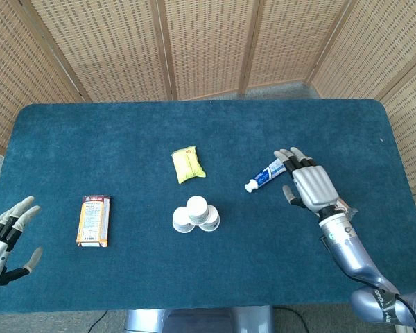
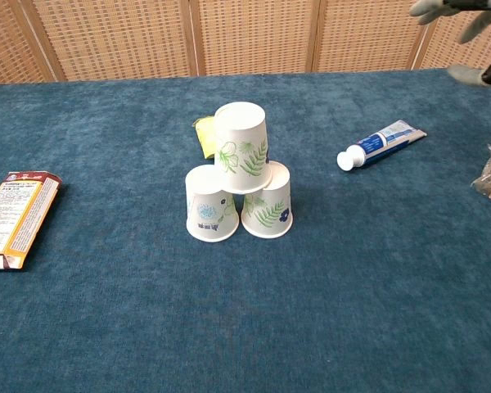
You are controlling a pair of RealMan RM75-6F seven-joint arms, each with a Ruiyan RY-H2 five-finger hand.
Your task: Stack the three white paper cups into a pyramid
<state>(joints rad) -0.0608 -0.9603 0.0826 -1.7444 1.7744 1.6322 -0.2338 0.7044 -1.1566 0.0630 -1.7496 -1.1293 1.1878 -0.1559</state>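
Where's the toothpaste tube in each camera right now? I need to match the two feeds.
Head view: toothpaste tube lies right of centre, between the cup pyramid and the right hand, cap end toward the cups.
Chest view: toothpaste tube lies upper right, cap end pointing left.
Shared landmark: the cup pyramid, to the tube's left in both views.
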